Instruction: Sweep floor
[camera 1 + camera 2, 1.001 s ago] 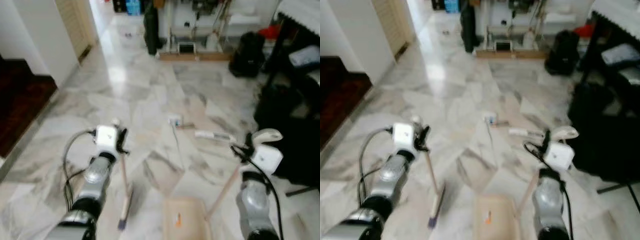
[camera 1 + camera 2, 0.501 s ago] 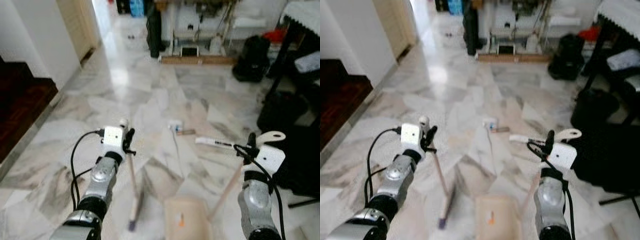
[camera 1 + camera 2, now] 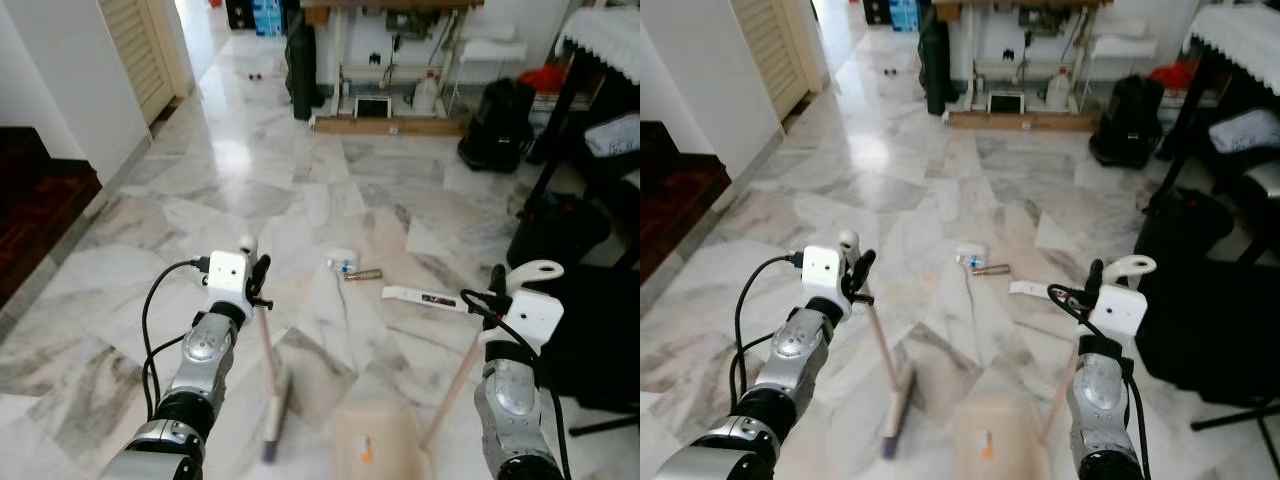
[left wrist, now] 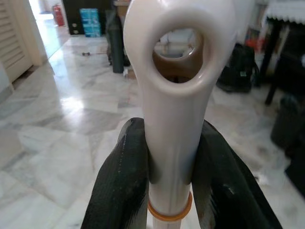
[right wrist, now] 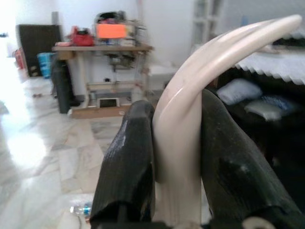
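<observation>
left claw (image 4: pixel 169 183): clamped on broom handle (image 4: pixel 176 119) | right claw (image 5: pixel 178 162): clamped on dustpan handle (image 5: pixel 186 143)

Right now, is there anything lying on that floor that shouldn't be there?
Yes. Litter lies on the marble floor ahead of the broom and dustpan: a small plastic bottle, a brown stick-like thing beside it, and a flat white wrapper further right.
</observation>
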Controlling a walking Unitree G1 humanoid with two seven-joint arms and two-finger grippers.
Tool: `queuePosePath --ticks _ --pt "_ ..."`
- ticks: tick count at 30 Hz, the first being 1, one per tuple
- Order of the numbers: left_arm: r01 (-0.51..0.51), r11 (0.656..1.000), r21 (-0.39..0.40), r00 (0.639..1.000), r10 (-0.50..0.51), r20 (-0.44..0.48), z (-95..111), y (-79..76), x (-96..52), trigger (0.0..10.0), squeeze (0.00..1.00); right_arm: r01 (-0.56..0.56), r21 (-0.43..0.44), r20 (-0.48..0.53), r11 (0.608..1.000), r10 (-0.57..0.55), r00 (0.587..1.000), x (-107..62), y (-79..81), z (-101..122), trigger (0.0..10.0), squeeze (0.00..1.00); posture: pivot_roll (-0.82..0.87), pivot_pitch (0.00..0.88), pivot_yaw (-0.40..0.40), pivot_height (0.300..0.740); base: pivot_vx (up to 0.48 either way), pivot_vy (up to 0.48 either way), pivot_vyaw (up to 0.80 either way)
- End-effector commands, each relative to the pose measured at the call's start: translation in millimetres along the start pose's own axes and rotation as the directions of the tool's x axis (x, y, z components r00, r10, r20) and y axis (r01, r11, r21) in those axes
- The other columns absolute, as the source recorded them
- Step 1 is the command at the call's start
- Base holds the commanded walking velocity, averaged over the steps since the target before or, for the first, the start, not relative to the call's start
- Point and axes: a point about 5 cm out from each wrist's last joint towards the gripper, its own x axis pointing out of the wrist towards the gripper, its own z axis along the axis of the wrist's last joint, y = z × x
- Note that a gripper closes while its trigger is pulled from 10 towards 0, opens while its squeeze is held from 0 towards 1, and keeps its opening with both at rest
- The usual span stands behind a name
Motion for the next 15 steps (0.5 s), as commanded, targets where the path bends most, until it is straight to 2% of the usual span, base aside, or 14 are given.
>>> queuePosePath --ticks 1,4,15 --pt "-0.026 0.999 0.031 0.999 0.025 0.031 7.0 12.1 0.3 10.0 0.00 -0.048 -0.007 0.042 0.999 0.049 0.998 3.3 12.6 8.5 10.0 0.00 0.05 0.000 0.009 0.740 0.292 0.000 0.79" --pt "-0.025 0.999 0.031 0.999 0.024 0.032 7.1 11.7 0.4 10.0 0.00 -0.033 0.021 0.038 0.999 0.032 0.999 3.1 12.5 8.2 10.0 0.00 0.05 0.000 0.010 0.740 0.292 0.000 0.19" --pt "-0.030 0.999 0.029 0.999 0.029 0.031 7.6 12.0 1.0 10.0 0.00 -0.036 0.024 0.029 0.999 0.035 0.999 4.5 11.3 7.9 10.0 0.00 0.05 0.010 0.006 0.740 0.292 0.000 0.00"
